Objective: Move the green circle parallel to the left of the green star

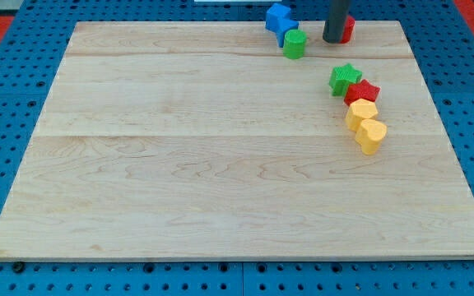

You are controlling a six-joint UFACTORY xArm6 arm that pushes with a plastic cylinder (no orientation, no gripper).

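1 green circle (pixel 295 43) stands upright, left of my tip (pixel 333 39); green star (pixel 345 79) sits below; rod vertical, no pincer fitted.

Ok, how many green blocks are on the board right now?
2. The green circle sits near the view's top, touching the blue block. The green star lies lower right, against the red star. None look hidden.

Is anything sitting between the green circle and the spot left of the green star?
Nothing visible does. The green circle sits near the view's top, touching the blue blocks. The board left of the green star is bare. My tip is right of the circle, beside a red block.
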